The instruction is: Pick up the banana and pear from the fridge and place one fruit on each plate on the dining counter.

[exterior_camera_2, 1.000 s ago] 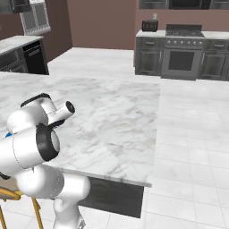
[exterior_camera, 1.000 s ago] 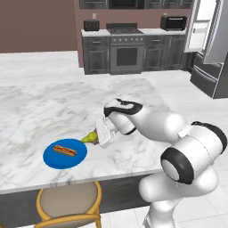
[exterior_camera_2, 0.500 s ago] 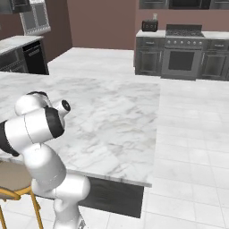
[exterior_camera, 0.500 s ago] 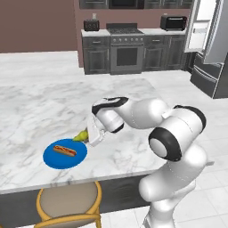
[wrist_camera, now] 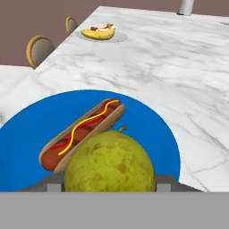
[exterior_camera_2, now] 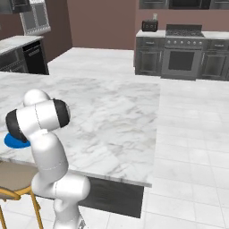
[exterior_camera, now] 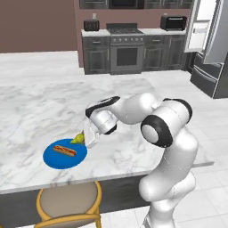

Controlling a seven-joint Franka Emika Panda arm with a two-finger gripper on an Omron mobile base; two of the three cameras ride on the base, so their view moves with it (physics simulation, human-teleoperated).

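My gripper [exterior_camera: 87, 138] is shut on the yellow-green pear [exterior_camera: 78, 139], held low over the right rim of the bright blue plate [exterior_camera: 58, 159] on the dining counter [exterior_camera: 35, 107]. Close up, the pear [wrist_camera: 109, 163] sits between my fingertips just above the blue plate [wrist_camera: 31, 129]. The banana [wrist_camera: 99, 33] lies on the pale plate [wrist_camera: 120, 37] farther along the counter. The fridge [exterior_camera: 213, 44] stands at the far right with a door open.
A hot dog [wrist_camera: 82, 129] lies on the blue plate beside the pear. A gold-legged stool [exterior_camera: 67, 202] stands under the counter's near edge, and more stools [wrist_camera: 38, 49] line the same side farther along. A range and dark cabinets [exterior_camera: 127, 53] stand at the back.
The arm has swung left and down with the pear, from beside the blue plate to over its right rim. The jaws stay shut on the fruit.
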